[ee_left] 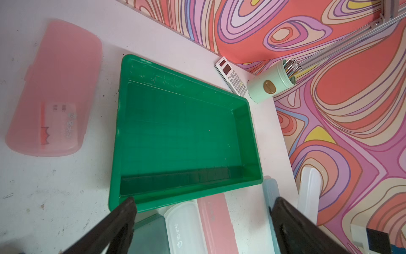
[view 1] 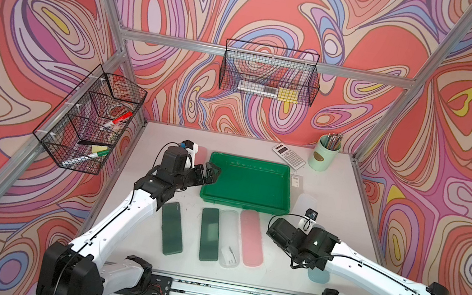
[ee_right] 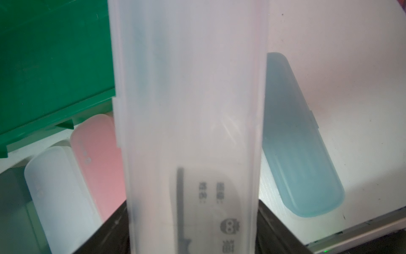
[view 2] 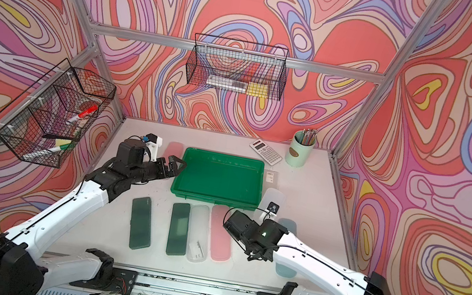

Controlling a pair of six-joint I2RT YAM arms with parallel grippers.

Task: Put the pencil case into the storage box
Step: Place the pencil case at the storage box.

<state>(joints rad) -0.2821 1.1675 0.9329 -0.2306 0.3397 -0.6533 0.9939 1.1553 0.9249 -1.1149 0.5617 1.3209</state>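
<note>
Right wrist, right pincer (ee_right: 193, 222): clenched across the width of the frosted white pencil case (ee_right: 191, 99), close to its labelled end. The long free end reaches out ahead of us.
Right wrist, storage box (ee_right: 55, 66): its green corner shows beside the held case, not beneath it, so we judge the case is not yet over the opening.
Right wrist, neighbours: a blue case (ee_right: 301, 143) lies on the counter (ee_right: 351, 88) on the case's other side, below it.
Left wrist, left pincer (ee_left: 202, 222): released, jaws wide apart, grasping nothing, hovering by the box's rim.
Left wrist, box interior: empty, so we may choose any lane. A pink case (ee_left: 55, 88) lies outside the rim.
Top views, pencil case (view 1: 305, 203): right of centre in both top views, raised just off the lower right corner of the box (view 1: 242, 203).
Top views, row of cases (view 1: 208, 233): lower centre, just below the box, lying flat.
Top views, left pincer: left of centre, at the box's left edge.
Step in hand: we judge it to be the carry to the box.
Doing it well: we should move up and left in the frame until the whole length is inside the rim. Then we line the case up with a long wall and keep it level so the free end clears the lip.
Caution: gripped near one end, the far end may sag, so we go slowly, lower close to the floor, then let go.
Left arm: best kept outside the rim.
</note>
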